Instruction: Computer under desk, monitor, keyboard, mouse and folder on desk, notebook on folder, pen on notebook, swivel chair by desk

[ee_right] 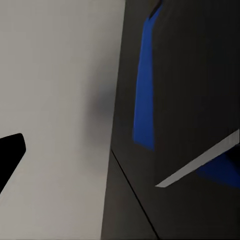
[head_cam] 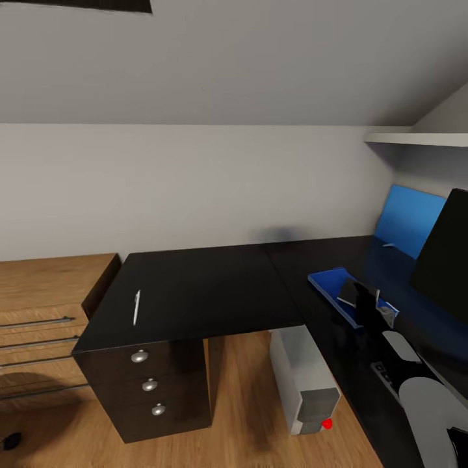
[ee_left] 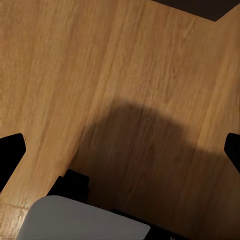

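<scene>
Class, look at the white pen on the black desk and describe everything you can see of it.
The pen is a slim white stick, plain and smooth-looking, perhaps plastic. It lies flat on the matt black desk, near the left edge of the top, above the black drawer unit with silver knobs. It points roughly away from the camera, slightly slanted. Nothing but the desk touches it; finer details are too small to tell.

A sloped grey ceiling (head_cam: 260, 58) comes down to a pale grey wall (head_cam: 195, 188), with a dark skylight edge (head_cam: 97, 5) up in the corner. A white shelf (head_cam: 416, 138) juts from the far side. Underfoot, light wood floor (head_cam: 247, 416). A black drawer unit (head_cam: 153, 387) with silver knobs stands beside a low light-wood shelf unit (head_cam: 45, 305).
</scene>
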### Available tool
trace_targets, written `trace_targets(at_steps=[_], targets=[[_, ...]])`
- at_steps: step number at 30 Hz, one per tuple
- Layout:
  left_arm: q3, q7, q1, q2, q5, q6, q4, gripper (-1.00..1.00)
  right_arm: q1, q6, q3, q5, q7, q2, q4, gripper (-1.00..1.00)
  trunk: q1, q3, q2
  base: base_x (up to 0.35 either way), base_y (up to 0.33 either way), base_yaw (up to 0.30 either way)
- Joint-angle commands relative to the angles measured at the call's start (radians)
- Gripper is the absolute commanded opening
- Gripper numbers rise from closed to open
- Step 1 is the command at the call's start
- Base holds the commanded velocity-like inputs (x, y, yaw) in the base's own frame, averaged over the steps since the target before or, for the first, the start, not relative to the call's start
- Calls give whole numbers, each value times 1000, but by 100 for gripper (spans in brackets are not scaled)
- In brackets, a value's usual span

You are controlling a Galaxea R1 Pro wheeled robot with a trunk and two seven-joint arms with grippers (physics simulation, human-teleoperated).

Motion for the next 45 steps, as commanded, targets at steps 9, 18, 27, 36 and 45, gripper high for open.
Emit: trace_targets(at_steps=[9, 18, 27, 36, 45], targets=[[-6, 8, 0, 1, 7, 4, -2, 100, -1, 7, -5, -8, 5, 0, -1, 100, 0, -1, -1, -74, 0, 0], [-6, 8, 0, 1, 7, 4, -2, 100, -1, 7, -6, -8, 9, 6, -34, 100, 0, -1, -1, -3, 0, 0], [-6, 7, 0, 1, 7, 6, -2, 100, -1, 7, -6, -8, 9, 6, -35, 100, -23, 18, 41, 0, 0, 0], [-6, 9, 0, 1, 8, 8, -2, 100, -1, 13, 41, 3, 3, 6, -38, 100, -58, 46, 104, 0, 0, 0], [-6, 9, 0, 1, 8, 8, -2, 100, -1, 30, 158, 11, -2, 4, -39, 100, -92, 74, 167, 0, 0, 0]])
